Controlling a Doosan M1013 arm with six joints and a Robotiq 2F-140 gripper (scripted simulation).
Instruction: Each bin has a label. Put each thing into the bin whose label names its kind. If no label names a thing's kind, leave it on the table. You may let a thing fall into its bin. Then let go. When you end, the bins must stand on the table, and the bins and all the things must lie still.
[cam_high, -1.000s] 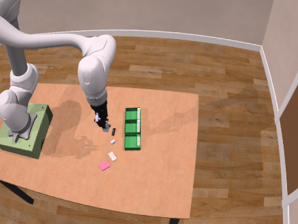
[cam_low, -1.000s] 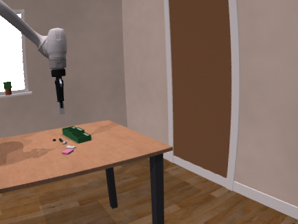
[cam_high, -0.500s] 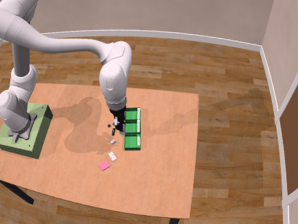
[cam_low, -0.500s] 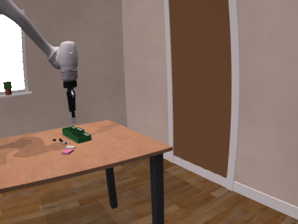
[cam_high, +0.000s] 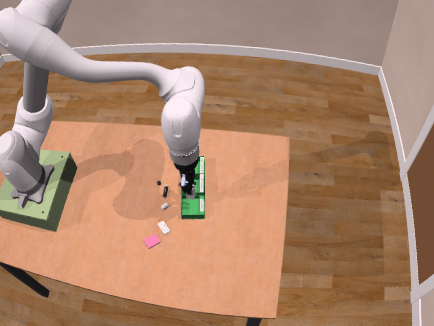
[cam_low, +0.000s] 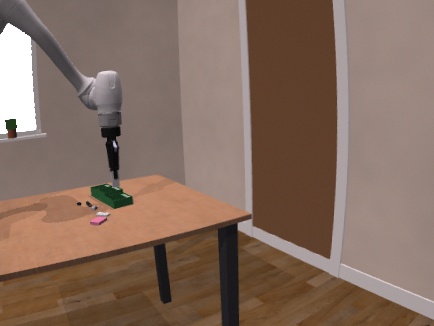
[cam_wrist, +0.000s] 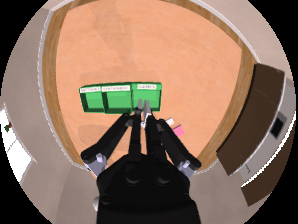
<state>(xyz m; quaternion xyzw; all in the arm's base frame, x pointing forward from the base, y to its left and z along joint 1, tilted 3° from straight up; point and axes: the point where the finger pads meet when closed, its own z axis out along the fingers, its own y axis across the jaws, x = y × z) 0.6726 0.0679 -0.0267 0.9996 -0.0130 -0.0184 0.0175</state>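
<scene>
My gripper (cam_high: 190, 195) (cam_low: 115, 185) (cam_wrist: 142, 104) is shut with nothing held, pointing down above the bins, close to the divider beside the GAMES bin (cam_high: 193, 216) (cam_wrist: 160, 98). The middle bin (cam_wrist: 117, 111) seems labelled STATIONERY; the left bin's label in the wrist view is hard to read. A tiny black piece (cam_high: 159, 183) (cam_low: 79, 203), a black oblong piece (cam_high: 165, 191) (cam_low: 88, 204), a small whitish piece (cam_high: 165, 206) (cam_low: 94, 207), a white marked flat piece (cam_high: 163, 227) (cam_low: 103, 214) (cam_wrist: 170, 121) and a pink block (cam_high: 152, 241) (cam_low: 98, 220) (cam_wrist: 178, 131) lie on the table.
The three green bins stand in one joined row. The loose things lie on the robot's side of the bins and towards the table's near edge in the top view. The green robot base (cam_high: 64, 182) stands at the left of the table (cam_high: 240, 240).
</scene>
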